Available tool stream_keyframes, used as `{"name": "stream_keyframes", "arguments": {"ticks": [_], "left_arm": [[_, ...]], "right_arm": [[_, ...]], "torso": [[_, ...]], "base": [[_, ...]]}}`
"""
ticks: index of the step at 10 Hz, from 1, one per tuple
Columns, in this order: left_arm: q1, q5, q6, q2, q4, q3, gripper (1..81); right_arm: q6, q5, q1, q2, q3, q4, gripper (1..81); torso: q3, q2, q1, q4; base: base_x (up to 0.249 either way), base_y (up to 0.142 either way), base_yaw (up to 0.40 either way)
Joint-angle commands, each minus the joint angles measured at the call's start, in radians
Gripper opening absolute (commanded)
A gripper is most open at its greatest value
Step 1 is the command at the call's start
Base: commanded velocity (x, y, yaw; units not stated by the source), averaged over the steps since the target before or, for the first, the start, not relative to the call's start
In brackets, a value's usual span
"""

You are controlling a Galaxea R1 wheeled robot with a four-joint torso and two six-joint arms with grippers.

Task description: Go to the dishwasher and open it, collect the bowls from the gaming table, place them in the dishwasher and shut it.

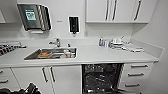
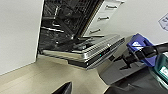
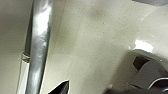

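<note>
The built-in under-counter dishwasher (image 1: 101, 78) stands open below the right half of the white kitchen surface (image 1: 100, 55), its dark interior and wire racks exposed between white cabinet doors with bar handles (image 1: 47, 75) and a column of white drawers (image 1: 136, 75). In the left wrist view the dishwasher's silver steel door (image 2: 100, 48) hangs lowered, close to level above the pale floor (image 2: 37, 75).

A steel sink (image 1: 51, 53) is sunk into the surface toward its left edge, with dishes inside, and a chrome tap (image 1: 56, 42) behind it. Bottles and stacked crockery (image 1: 117, 43) sit near the back right corner.

A dark tip of the left hand (image 2: 62, 89) and of the right hand (image 3: 60, 88) shows at each wrist picture's edge; whether either is open or closed cannot be told.
</note>
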Motion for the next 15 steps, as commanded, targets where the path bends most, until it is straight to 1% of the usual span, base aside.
{"name": "stream_keyframes", "arguments": {"ticks": [1,2,3,4,5,6,7,8,9,10,11,13,14,15], "left_arm": [[-0.029,0.006,0.013,0.005,0.0,-0.033,81.1],[0.023,0.003,0.013,0.025,0.026,-0.069,81.1],[0.093,-0.005,0.013,0.046,0.048,-0.11,81.1],[0.166,-0.05,0.013,0.071,0.084,-0.158,81.1],[0.253,-0.097,0.013,0.098,0.119,-0.2,81.1],[0.34,-0.144,0.013,0.151,0.16,-0.271,81.1],[0.435,-0.181,0.013,0.216,0.19,-0.368,81.1],[0.529,-0.241,0.011,0.281,0.211,-0.474,81.1],[0.598,-0.299,0.013,0.334,0.219,-0.566,81.1],[0.65,-0.33,0.013,0.378,0.221,-0.631,81.1],[0.693,-0.344,0.011,0.413,0.219,-0.675,81.1],[0.752,-0.341,-0.001,0.454,0.202,-0.718,81.1],[0.778,-0.344,-0.001,0.474,0.204,-0.755,81.1],[0.79,-0.345,-0.001,0.483,0.204,-0.774,81.1]], "right_arm": [[-0.037,0.067,0.081,-0.107,0.109,-0.163,81.1],[-0.107,0.13,0.058,-0.122,0.115,-0.222,81.1],[-0.176,0.194,0.028,-0.125,0.103,-0.253,81.1],[-0.251,0.239,-0.006,-0.122,0.08,-0.273,81.1],[-0.317,0.265,-0.041,-0.119,0.06,-0.293,81.1],[-0.366,0.298,-0.075,-0.115,0.037,-0.315,81.1],[-0.395,0.34,-0.107,-0.101,0.01,-0.345,81.1],[-0.418,0.371,-0.139,-0.081,-0.027,-0.396,81.1],[-0.423,0.403,-0.173,-0.057,-0.076,-0.449,81.1],[-0.425,0.437,-0.198,-0.033,-0.123,-0.482,81.1],[-0.426,0.472,-0.219,-0.009,-0.164,-0.528,81.1],[-0.426,0.513,-0.241,0.011,-0.21,-0.571,81.1],[-0.426,0.535,-0.25,0.017,-0.225,-0.597,81.1],[-0.426,0.555,-0.262,0.019,-0.238,-0.611,81.1]], "torso": [[0.0,0.0,0.0,0.0],[0.0,0.0,0.0,0.0],[0.0,0.0,0.0,0.0],[0.0,0.0,0.0,0.0],[0.0,0.0,0.0,0.0],[0.0,0.0,0.0,0.0],[0.0,0.0,0.0,0.0],[0.0,0.0,0.0,0.0],[0.0,0.0,0.0,0.0],[0.0,0.0,0.0,0.0],[0.0,0.0,0.0,0.0],[0.0,0.0,0.0,0.0],[0.0,0.0,0.0,0.0],[0.0,0.1,-0.064,0.0]], "base": [[0.0,0.0,0.0],[0.0,0.0,0.0],[0.0,0.0,0.0],[0.0,0.0,0.0],[0.0,0.0,0.0],[0.0,0.0,0.0],[0.0,0.0,0.0],[0.0,0.0,0.0],[0.0,0.0,0.0],[0.0,0.0,0.0],[0.0,0.0,0.0],[0.0,0.0,0.0],[0.0,0.0,0.0],[0.0,0.0,0.0]]}}
